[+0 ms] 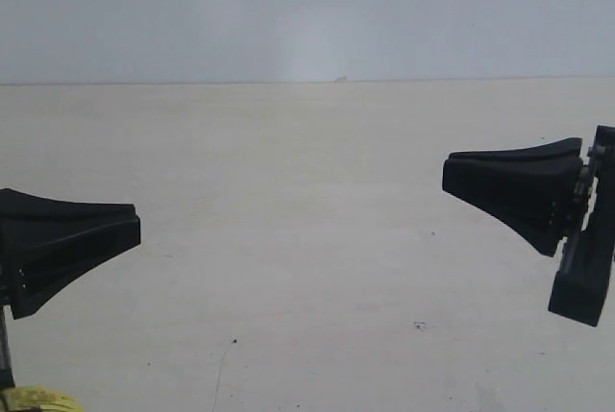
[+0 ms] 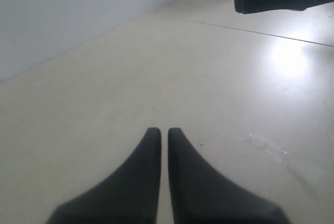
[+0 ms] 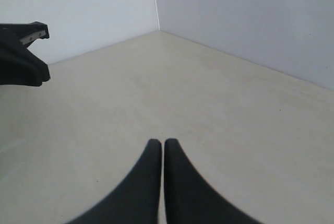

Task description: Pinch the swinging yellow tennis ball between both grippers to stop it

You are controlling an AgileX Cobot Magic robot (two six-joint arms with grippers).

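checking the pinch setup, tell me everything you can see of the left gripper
The left gripper has two matte black, plastic-looking wedge fingers, broad at the base, tapering to blunt tips. They are shut to a thin slit, holding nothing. It hovers over the pale table, touching nothing, its tips toward the right gripper.

A pale beige tabletop point(image 1: 307, 239) meets a plain white wall point(image 1: 307, 9) along a straight edge.

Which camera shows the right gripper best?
Right wrist view: the right gripper sits centred, fingers closed. The left wrist view catches part, cut off. The exterior view shows two side-on; it is the one on the right.
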